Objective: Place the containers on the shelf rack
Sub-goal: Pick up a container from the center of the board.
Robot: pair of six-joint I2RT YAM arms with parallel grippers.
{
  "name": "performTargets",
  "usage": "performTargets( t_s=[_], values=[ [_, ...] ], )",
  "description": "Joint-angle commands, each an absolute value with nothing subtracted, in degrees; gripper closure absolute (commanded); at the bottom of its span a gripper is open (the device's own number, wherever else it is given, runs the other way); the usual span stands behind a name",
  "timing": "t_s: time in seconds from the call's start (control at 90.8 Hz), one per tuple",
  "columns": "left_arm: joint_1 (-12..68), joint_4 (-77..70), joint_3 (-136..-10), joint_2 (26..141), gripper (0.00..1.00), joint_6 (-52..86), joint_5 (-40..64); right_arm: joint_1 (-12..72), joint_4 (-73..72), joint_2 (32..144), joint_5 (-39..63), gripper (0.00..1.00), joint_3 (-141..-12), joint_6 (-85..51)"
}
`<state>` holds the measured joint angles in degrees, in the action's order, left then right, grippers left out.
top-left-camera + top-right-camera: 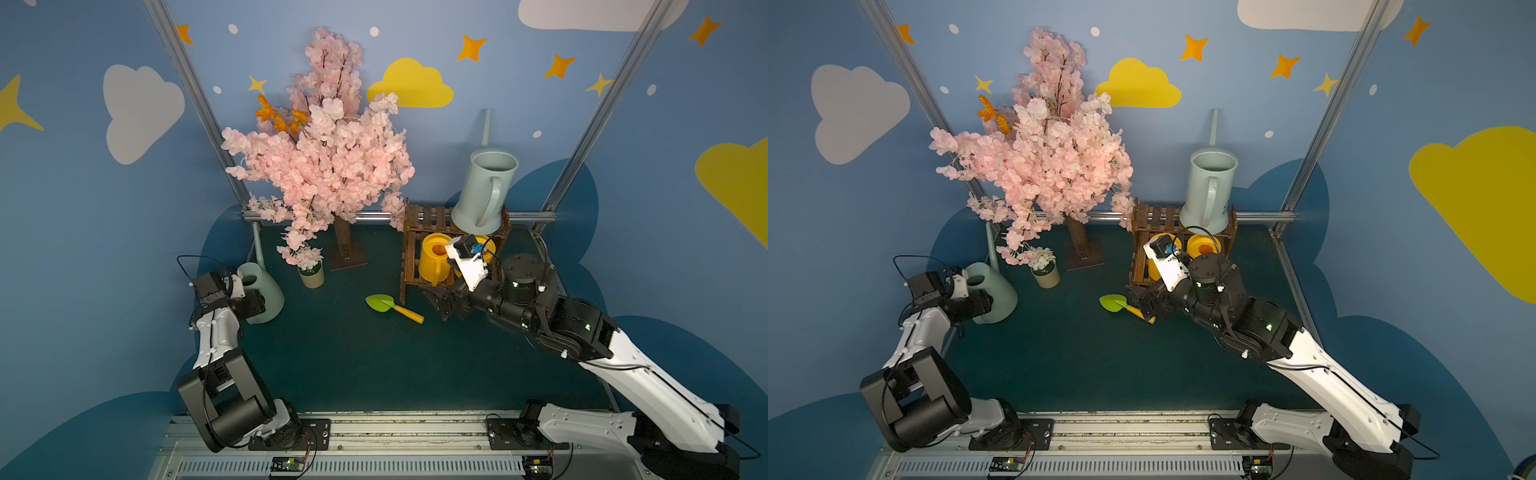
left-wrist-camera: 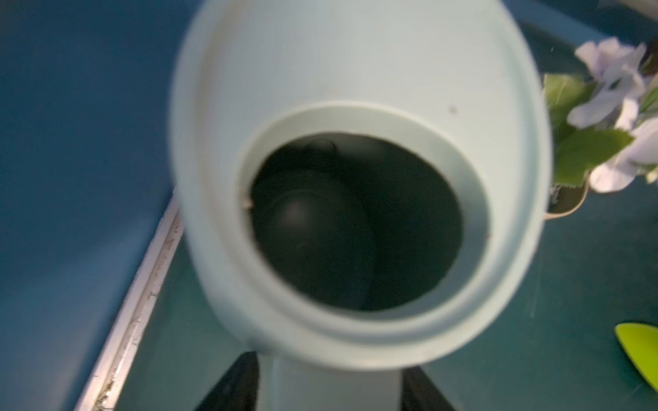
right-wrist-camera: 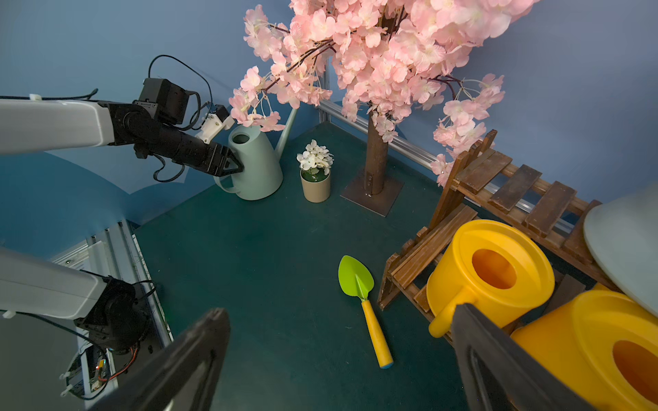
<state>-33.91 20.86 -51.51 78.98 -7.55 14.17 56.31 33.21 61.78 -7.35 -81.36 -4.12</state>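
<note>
Pale watering can (image 1: 1209, 187) on shelf rack (image 1: 1154, 216) — dark side marking (image 1: 1225, 205), illegible.

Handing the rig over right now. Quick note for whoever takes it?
Left gripper: jaws either side of the handle of the pale green can, which stands on the table; grip not confirmed.
Right gripper: open, empty, in front of the shelf rack.
Done: two yellow cans on the lower tier, pale blue-grey can on the upper tier.
To do: carry the pale green can to the bare half of the upper tier.
</note>
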Motion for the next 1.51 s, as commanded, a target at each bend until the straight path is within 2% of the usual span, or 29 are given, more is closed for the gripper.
performTargets(
  t_s=[0.0, 0.209, 0.396, 0.705, 0.782, 1.002, 1.079, 1.233, 1.498],
  values=[
    [-33.0, 18.9, -51.5, 79.2, 0.53, -8.2, 16.0, 56.0, 32.2, 60.1, -7.8, 0.02, -80.1, -4.9],
    [-28.8, 20.9, -50.4, 74.1, 0.54, -10.6, 8.9, 55.8, 31.6, 58.1, -8.4, 0.02, -78.9, -5.3],
    [-27.3, 23.2, -50.0, 70.4, 0.61, -9.7, 7.1, 55.6, 30.9, 55.2, -10.3, 0.02, -76.5, -6.1],
    [-26.6, 26.9, -46.8, 64.1, 0.62, -3.9, 8.1, 54.9, 29.6, 52.1, -12.7, 0.02, -73.8, -7.2],
    [-26.6, 26.5, -46.0, 63.5, 0.56, -3.5, 6.7, 54.6, 29.3, 51.8, -12.5, 0.02, -73.3, -7.5],
    [-24.1, 26.0, -47.3, 67.2, 0.27, -0.8, -0.4, 53.6, 29.1, 52.7, -11.1, 0.02, -73.6, -7.9],
    [-22.5, 25.5, -48.1, 69.9, 0.22, 1.1, -3.5, 53.2, 29.1, 53.6, -10.2, 0.02, -74.2, -7.9],
    [-18.2, 22.1, -47.6, 72.9, 0.20, 5.4, -10.9, 52.6, 29.0, 55.1, -8.5, 0.02, -75.3, -8.3],
    [-13.1, 10.7, -39.5, 72.9, 0.24, 9.6, -19.6, 52.1, 30.8, 55.3, -8.4, 0.02, -76.6, -8.2]
  ],
)
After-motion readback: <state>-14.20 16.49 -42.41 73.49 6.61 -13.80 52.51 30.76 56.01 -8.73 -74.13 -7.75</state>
